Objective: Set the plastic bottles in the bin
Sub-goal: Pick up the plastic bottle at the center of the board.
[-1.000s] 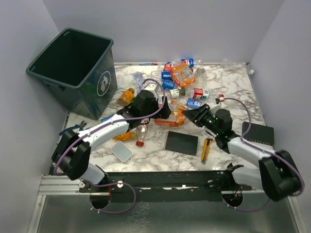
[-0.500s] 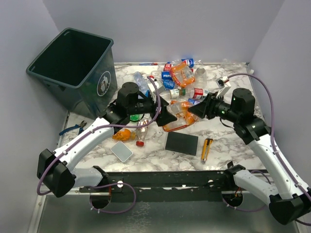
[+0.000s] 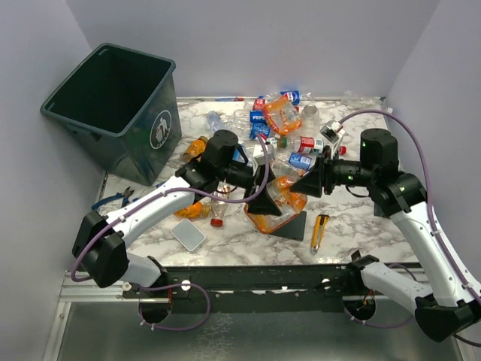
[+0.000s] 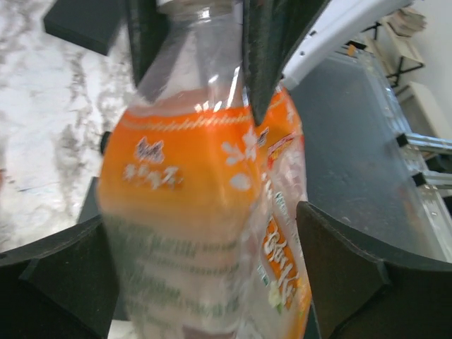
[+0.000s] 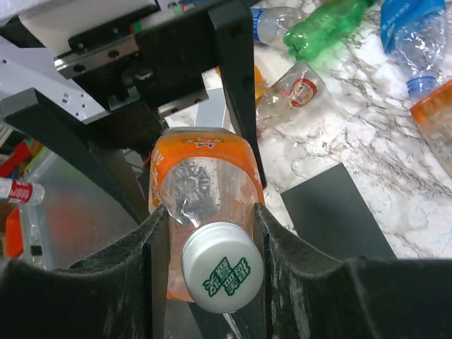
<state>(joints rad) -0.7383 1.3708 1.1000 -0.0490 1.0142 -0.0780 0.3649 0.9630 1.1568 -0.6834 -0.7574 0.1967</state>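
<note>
A clear bottle with an orange label [image 3: 279,197] hangs over the middle of the table between both arms. My right gripper [image 3: 302,184] is shut on its shoulder just below the white cap [image 5: 222,267], one finger on each side of the bottle [image 5: 205,176]. My left gripper [image 3: 264,197] is open wide, its fingers [image 4: 346,275] standing either side of the bottle's body [image 4: 191,191]. Several more plastic bottles [image 3: 282,113] lie heaped at the back of the table. The dark bin [image 3: 150,143] stands at the far left, tilted.
A black flat pad [image 3: 294,226] lies under the held bottle, with a yellow utility knife [image 3: 319,232] to its right. A grey flat piece [image 3: 188,235], blue-handled pliers [image 3: 113,199] and loose bottles [image 3: 218,207] lie under the left arm.
The right gripper has lifted the orange-labelled bottle higher. The left gripper has swung right and now straddles the bottle's body.
</note>
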